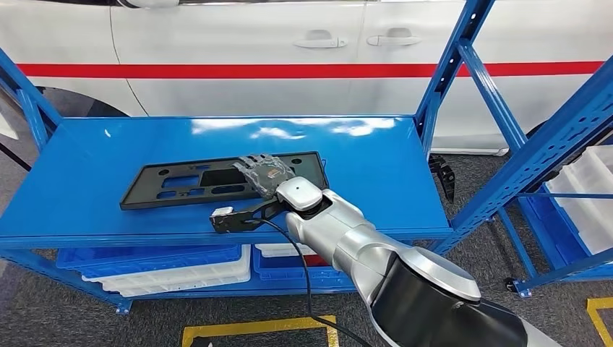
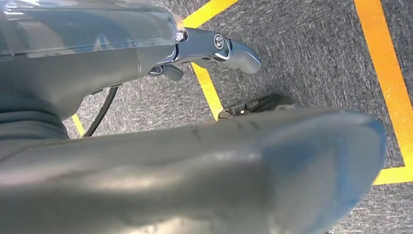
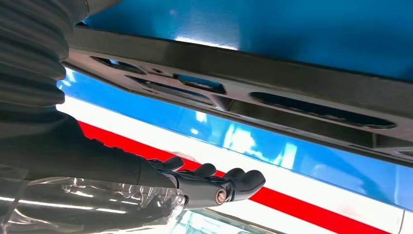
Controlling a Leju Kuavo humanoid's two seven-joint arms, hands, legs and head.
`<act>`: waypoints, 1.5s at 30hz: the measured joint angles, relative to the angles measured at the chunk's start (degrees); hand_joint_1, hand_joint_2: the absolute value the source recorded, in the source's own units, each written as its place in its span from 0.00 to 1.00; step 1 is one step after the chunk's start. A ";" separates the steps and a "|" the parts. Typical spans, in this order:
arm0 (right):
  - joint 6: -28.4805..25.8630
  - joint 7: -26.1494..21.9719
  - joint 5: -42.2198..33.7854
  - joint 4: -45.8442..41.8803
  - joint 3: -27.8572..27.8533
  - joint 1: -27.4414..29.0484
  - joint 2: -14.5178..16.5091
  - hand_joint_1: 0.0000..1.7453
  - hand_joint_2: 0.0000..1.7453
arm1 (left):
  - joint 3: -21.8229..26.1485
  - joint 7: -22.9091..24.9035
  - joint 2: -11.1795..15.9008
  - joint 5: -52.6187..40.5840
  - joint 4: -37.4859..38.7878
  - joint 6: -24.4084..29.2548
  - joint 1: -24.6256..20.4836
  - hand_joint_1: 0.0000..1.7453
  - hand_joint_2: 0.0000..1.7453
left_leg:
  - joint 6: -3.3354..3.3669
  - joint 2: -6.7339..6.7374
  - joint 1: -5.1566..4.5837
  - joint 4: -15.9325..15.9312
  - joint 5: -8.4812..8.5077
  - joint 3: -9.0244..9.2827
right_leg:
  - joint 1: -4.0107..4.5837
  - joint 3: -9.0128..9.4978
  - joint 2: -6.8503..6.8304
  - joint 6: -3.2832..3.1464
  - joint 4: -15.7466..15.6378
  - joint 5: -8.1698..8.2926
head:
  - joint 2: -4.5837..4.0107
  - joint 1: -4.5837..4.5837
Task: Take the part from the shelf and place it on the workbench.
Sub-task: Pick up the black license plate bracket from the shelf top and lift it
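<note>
A flat black plastic part (image 1: 181, 184) with several cut-outs lies on the blue shelf (image 1: 376, 166). My right hand (image 1: 264, 172) hovers over the part's right portion, fingers pointing toward the back of the shelf. The right wrist view shows the fingers (image 3: 214, 183) slightly bent and a little apart, with a gap between them and the part (image 3: 292, 92), and nothing in the hand. My left hand (image 2: 214, 48) hangs over the grey floor with its thumb sticking out, holding nothing; its other fingers are mostly hidden.
A white car with a red stripe (image 1: 217, 43) stands close behind the shelf. Blue uprights (image 1: 448, 72) frame the shelf's right side. Blue and white bins (image 1: 173, 267) sit on the lower level, more white bins (image 1: 589, 195) at right. Yellow tape (image 1: 253, 329) marks the floor.
</note>
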 joint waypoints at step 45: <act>-12.65 -7.19 1.95 -0.63 0.94 4.56 0.04 0.00 1.00 | 0.38 -2.06 0.13 0.54 0.00 0.08 0.01 0.00 0.00 | 0.49 0.03 -0.21 -0.01 -0.21 -0.17 | -0.30 -0.10 0.03 2.16 -0.26 -0.08 | 0.00 0.00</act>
